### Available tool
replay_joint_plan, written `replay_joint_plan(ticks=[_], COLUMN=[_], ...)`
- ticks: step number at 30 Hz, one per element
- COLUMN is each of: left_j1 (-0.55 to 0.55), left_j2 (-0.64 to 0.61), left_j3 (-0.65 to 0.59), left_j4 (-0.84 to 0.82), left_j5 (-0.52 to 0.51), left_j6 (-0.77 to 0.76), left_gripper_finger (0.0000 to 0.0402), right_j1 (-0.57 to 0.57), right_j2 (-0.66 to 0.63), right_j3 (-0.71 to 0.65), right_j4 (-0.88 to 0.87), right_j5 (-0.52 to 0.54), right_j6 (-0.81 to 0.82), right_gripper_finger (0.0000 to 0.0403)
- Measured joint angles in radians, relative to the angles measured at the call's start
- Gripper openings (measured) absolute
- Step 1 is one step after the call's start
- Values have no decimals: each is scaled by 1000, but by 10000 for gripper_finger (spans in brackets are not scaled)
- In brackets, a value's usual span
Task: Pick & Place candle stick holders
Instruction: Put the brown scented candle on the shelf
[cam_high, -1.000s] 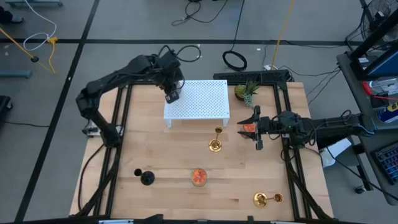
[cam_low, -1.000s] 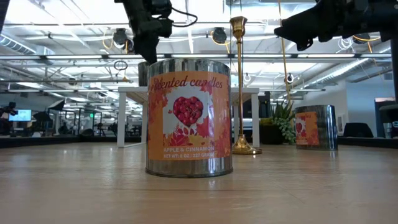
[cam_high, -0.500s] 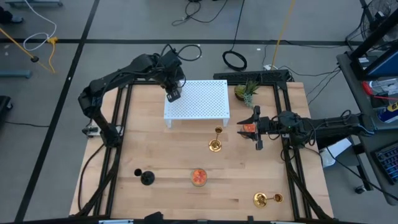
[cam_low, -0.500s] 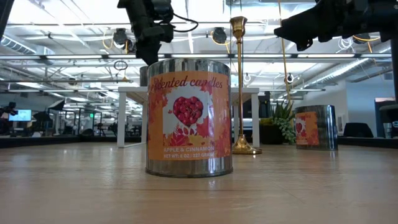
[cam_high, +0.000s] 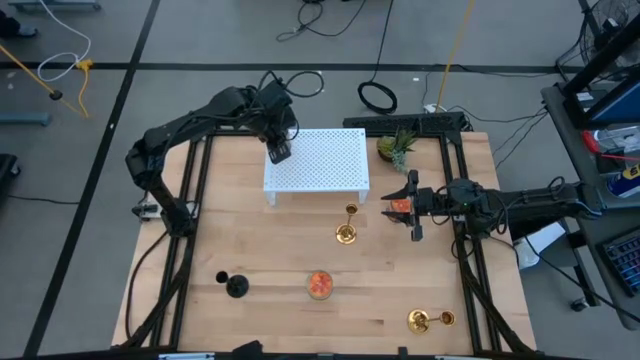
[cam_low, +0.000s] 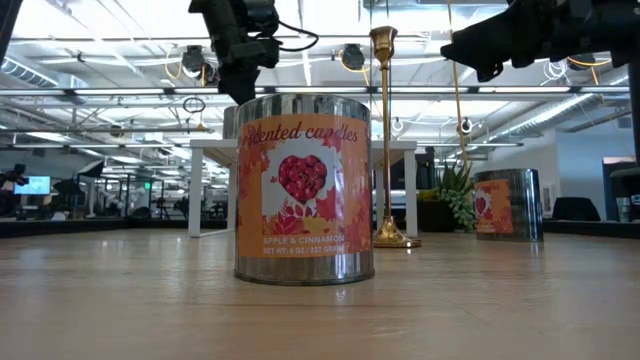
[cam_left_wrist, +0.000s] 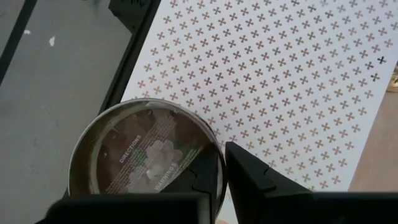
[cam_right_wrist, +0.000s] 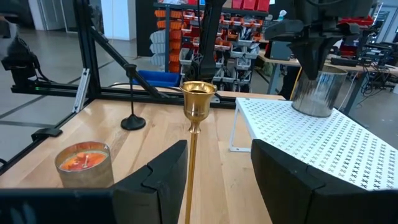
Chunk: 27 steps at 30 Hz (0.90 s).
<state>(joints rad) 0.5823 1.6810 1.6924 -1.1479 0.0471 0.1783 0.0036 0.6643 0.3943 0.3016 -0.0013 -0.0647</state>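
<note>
The left gripper (cam_high: 278, 152) hangs over the back left corner of the white perforated stand (cam_high: 325, 160), its fingers (cam_left_wrist: 255, 177) closed on the rim of a silver metal tin (cam_left_wrist: 146, 149) whose round base faces the wrist camera, printed label showing. In the right wrist view the same tin (cam_right_wrist: 318, 92) sits just at the stand's surface (cam_right_wrist: 323, 146), though whether it touches cannot be told. The right gripper (cam_high: 408, 205) reaches in from the table's right side, jaws part open and held higher than an orange candle tin (cam_high: 399, 205), without visibly clamping it. Straight ahead of that claw stands an upright gold stemmed holder (cam_right_wrist: 197, 143), seen from above just in front of the stand (cam_high: 346, 228). Further ahead and off to one side is a second orange candle tin (cam_high: 320, 284), which fills the low view with its heart label (cam_low: 303, 190). Beyond it, well away from the right gripper, the black stemmed holder (cam_high: 236, 285) stands near the table's left front. A second gold stemmed holder (cam_high: 428, 320) stands upright at the right front corner of the wooden table (cam_high: 270, 250). A small green potted plant (cam_high: 396, 146) sits behind the right gripper, beside the stand's right back corner.
</note>
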Motion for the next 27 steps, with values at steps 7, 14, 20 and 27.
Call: replay_joint_plan(ticks=[7,14,20,27], left_j1=[0,-2,-19,-56], left_j2=[0,0,0,-42], left_j3=[0,0,0,0], left_j4=[43,51,51,53], left_j5=[-3,-4,-7,-125], left_j6=[0,0,24,49], left_gripper_finger=[44,65,82,82], right_j1=[0,0,0,0], right_j2=[0,0,0,0], right_j3=[0,0,0,0], right_j4=[0,0,0,0], right_j5=[0,0,0,0], right_j6=[0,0,-2,-1], right_gripper_finger=[178,178,178,178])
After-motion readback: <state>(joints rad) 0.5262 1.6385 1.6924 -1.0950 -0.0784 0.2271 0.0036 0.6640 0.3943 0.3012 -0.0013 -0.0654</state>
